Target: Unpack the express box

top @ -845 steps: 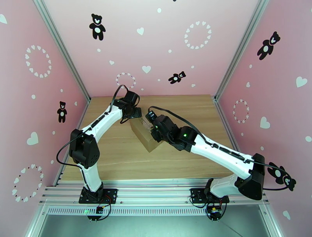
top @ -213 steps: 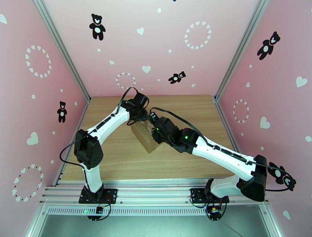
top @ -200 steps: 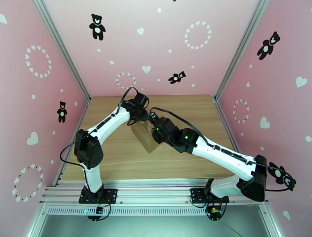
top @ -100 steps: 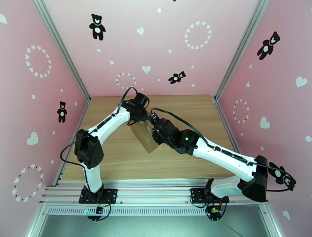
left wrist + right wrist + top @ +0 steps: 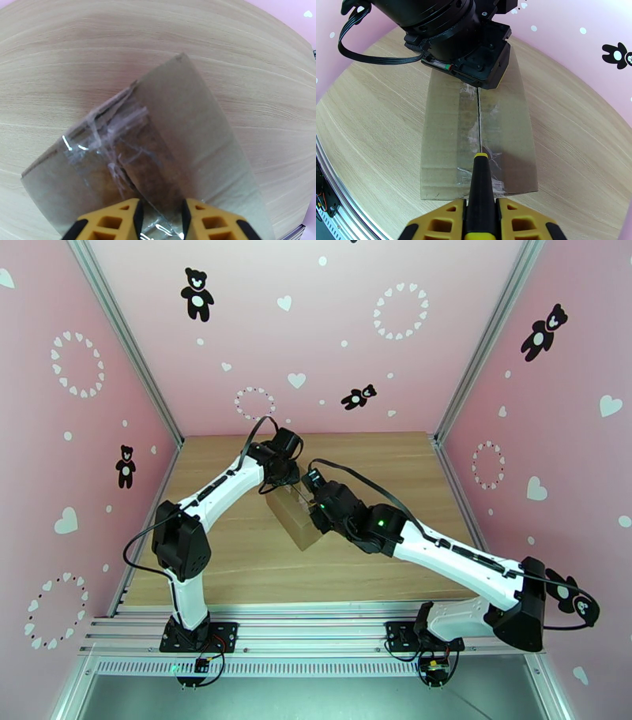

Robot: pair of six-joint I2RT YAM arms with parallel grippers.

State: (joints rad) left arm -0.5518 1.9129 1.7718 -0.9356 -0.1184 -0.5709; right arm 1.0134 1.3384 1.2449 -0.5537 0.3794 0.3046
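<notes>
**Express box held between two grippers, knife set at its taped seam**

At the left, the left gripper (image 5: 160,217) is seen lowered over the far end of the express box (image 5: 294,516). In the left wrist view its yellow fingers (image 5: 118,221) are parted by a narrow gap, and nothing is clamped between them; the taped cardboard top is seen through the gap. Whether the fingertips are touching the cardboard cannot be told. Clear tape (image 5: 118,130), wrinkled and shiny, is spread across that end of the box top.

The box itself is found near the middle of the wooden table (image 5: 237,564), lying flat and turned at an angle to the table's edges, with one gripper at each end. Its top flaps are down, and a thin dark seam (image 5: 478,114) is seen running lengthwise between them under the tape.

At the right, the right gripper (image 5: 482,209) is closed on a utility knife (image 5: 480,179), whose black handle is clamped between the two yellow fingers. The knife is pointed along the box, and its yellow-banded tip is placed on the seam, close to the near end of the top.
</notes>
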